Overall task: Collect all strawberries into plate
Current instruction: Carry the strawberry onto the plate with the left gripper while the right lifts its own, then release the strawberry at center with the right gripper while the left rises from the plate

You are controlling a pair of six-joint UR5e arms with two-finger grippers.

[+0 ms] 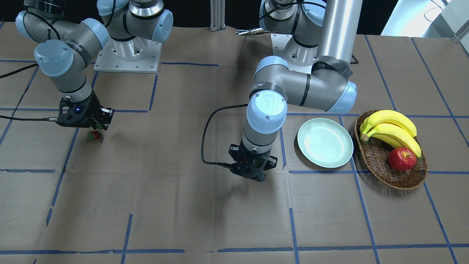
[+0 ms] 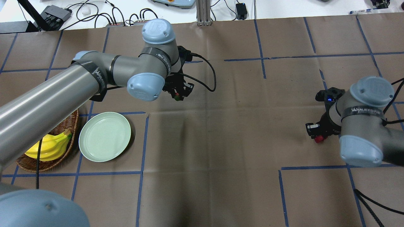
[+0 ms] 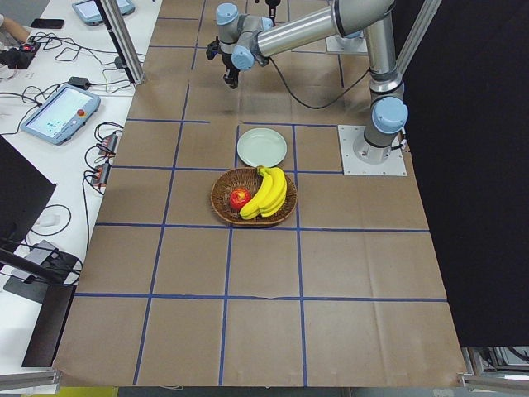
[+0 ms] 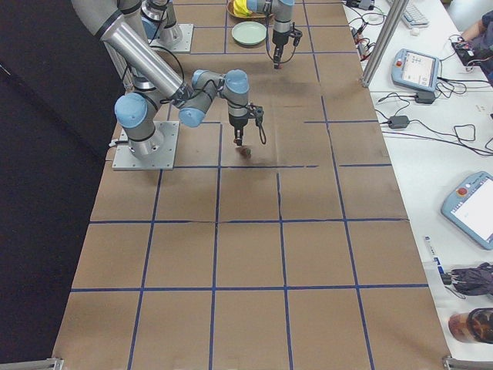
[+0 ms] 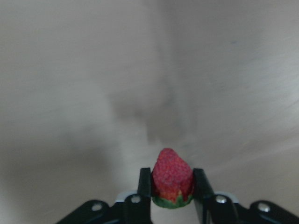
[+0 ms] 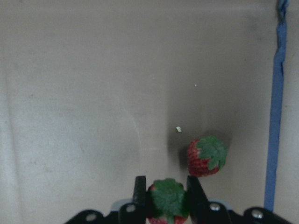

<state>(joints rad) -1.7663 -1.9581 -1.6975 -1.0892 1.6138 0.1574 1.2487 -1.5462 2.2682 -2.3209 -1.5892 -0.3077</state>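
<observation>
My left gripper is shut on a red strawberry and holds it above the brown table. In the overhead view this gripper is above and to the right of the pale green plate, which has nothing on it. My right gripper is shut on a second strawberry, green cap up. A third strawberry lies on the table just beyond it, and it also shows in the front view under the right gripper.
An oval wicker basket with bananas and a red apple stands right beside the plate. The table is covered in brown paper with blue tape lines. A black cable hangs from the left wrist.
</observation>
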